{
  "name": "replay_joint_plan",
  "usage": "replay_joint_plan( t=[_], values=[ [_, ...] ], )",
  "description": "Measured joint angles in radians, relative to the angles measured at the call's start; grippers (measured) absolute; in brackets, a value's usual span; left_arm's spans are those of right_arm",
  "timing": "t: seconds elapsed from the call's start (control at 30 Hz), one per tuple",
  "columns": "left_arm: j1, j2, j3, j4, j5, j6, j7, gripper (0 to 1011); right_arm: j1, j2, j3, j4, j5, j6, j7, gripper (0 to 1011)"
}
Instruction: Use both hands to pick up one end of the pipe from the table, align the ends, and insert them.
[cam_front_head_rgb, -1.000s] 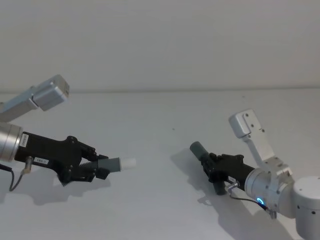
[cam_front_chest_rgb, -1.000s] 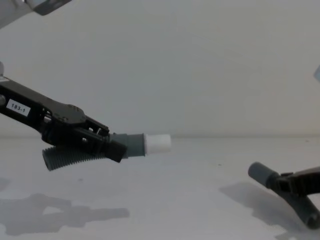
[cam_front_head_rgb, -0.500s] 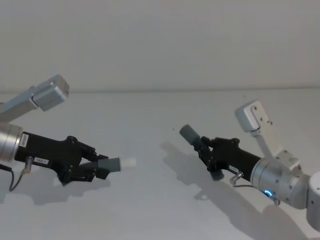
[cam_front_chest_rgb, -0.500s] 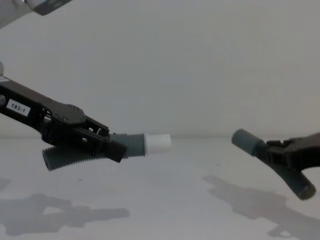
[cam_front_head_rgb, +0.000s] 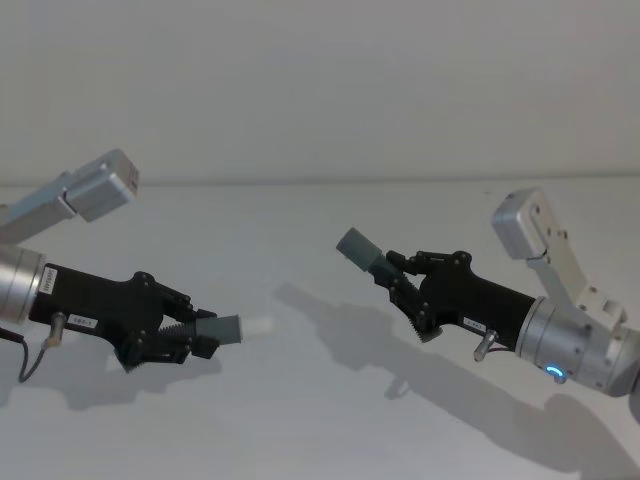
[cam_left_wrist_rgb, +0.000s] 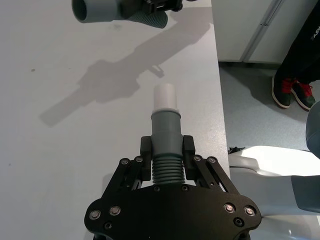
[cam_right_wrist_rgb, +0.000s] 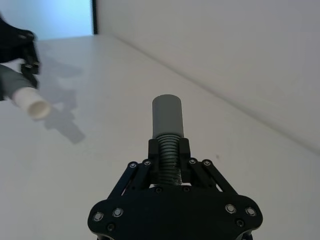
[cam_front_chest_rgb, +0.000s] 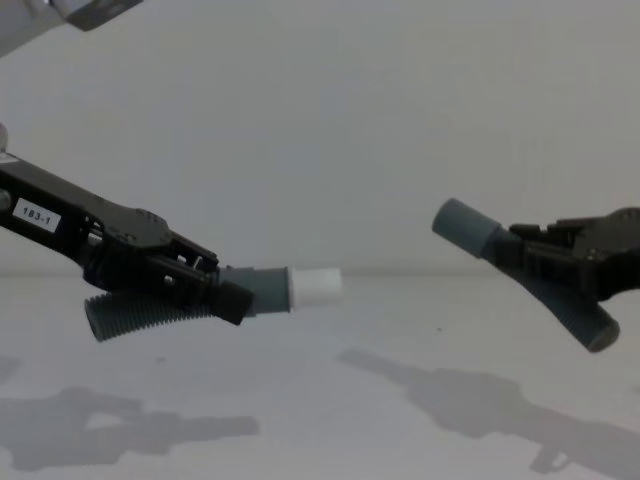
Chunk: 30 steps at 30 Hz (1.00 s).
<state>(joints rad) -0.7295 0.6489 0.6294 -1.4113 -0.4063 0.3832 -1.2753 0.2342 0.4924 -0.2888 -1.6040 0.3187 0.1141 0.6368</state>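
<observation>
My left gripper (cam_front_head_rgb: 195, 335) (cam_front_chest_rgb: 225, 292) is shut on one pipe piece by its ribs, held above the table (cam_front_head_rgb: 300, 420). Its grey cuff (cam_left_wrist_rgb: 165, 125) and white tip (cam_front_chest_rgb: 316, 286) point toward the right arm. The ribbed tail (cam_front_chest_rgb: 140, 315) droops behind the jaws. My right gripper (cam_front_head_rgb: 400, 275) (cam_front_chest_rgb: 525, 255) is shut on the other pipe piece, also in the air. That piece's wide hollow cuff (cam_front_head_rgb: 355, 247) (cam_right_wrist_rgb: 167, 115) points up and to the left, higher than the white tip (cam_right_wrist_rgb: 32, 105). A clear gap separates the two ends.
Both arms cast shadows on the white table (cam_front_chest_rgb: 330, 400) below them. A plain wall rises behind the table's far edge. The table's side edge (cam_left_wrist_rgb: 220, 100) drops to the floor in the left wrist view.
My right gripper has risen off the table with its pipe piece and moved left, toward the other piece. The left gripper and its piece have stayed still.
</observation>
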Motion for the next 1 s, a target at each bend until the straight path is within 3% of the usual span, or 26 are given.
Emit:
replay_joint_plan(
  t=[0.53,0.6,1.0],
  values=[
    [0.000,0.000,0.000,0.000,0.000,0.000,0.000,323,0.085,0.039,-0.026,0.101,0.086,-0.215,0.248,203],
    [0.000,0.000,0.000,0.000,0.000,0.000,0.000,323,0.104,0.044,-0.032,0.123,0.106,-0.254,0.303,203],
    [0.000,0.000,0.000,0.000,0.000,0.000,0.000,323,0.180,0.055,-0.060,0.215,0.185,-0.381,0.512,204]
  ],
)
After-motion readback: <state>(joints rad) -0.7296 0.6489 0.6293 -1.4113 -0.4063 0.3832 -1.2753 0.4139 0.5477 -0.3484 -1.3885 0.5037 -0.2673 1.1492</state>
